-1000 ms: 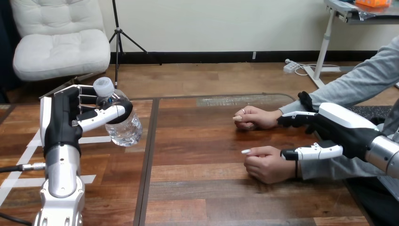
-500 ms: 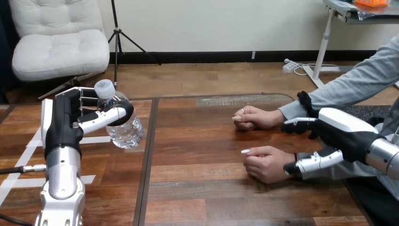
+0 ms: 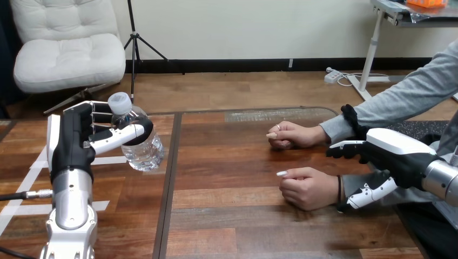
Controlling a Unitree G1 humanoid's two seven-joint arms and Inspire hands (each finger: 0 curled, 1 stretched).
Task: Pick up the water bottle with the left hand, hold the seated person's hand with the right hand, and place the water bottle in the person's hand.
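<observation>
A clear water bottle (image 3: 141, 141) with a white cap is held above the table at the left, my left hand (image 3: 75, 141) shut round it with the thumb across its front. At the right, the person's nearer hand (image 3: 308, 187) rests as a loose fist on the wood, and their farther hand (image 3: 291, 134) lies curled behind it. My right hand (image 3: 397, 154) hovers open over the wrist of the nearer hand, fingers above it and thumb (image 3: 370, 194) below and beside it. I see no finger curled round the wrist.
The wooden table (image 3: 232, 216) has a dark seam running front to back beside the bottle. White tape strips (image 3: 21, 208) mark its left part. The person's grey sleeve (image 3: 410, 100) reaches in from the upper right.
My right hand has come down toward the person's nearer wrist and its thumb has dropped lower. The left hand and bottle have hardly moved.
</observation>
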